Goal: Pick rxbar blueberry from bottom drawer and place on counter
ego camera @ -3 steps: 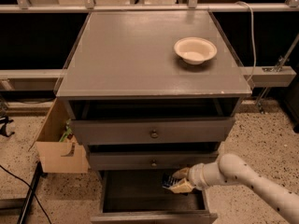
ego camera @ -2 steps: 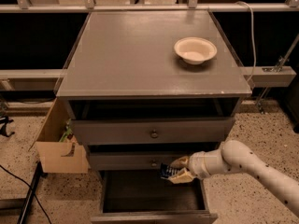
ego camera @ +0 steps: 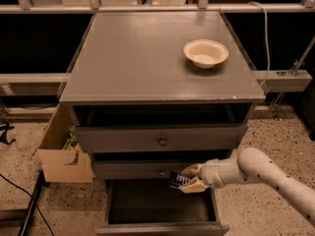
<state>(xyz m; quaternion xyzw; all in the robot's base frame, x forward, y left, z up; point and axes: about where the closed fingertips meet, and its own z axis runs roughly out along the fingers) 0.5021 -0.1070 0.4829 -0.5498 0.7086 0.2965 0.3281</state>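
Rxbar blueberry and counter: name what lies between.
Camera view: the two knobbed drawers. The tool holds the rxbar blueberry over the open bottom drawer, below the counter.

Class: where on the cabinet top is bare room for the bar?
Matte grey square counter: bare left of and before the cream round bowl; right rear taken. Gripper, jaws shut on the dark navy snack bar, hangs over the dark grey bottom drawer.

**Soft light from above, dark drawers below**

The counter [ego camera: 147, 58] is evenly lit and has a faint sheen toward its back edge. The bowl [ego camera: 205, 52] throws a small soft shadow. Below the front edge, the bottom drawer [ego camera: 160, 208] stays dim inside. The pale gripper [ego camera: 189, 179], closed on the rxbar blueberry [ego camera: 178, 179], catches light there.
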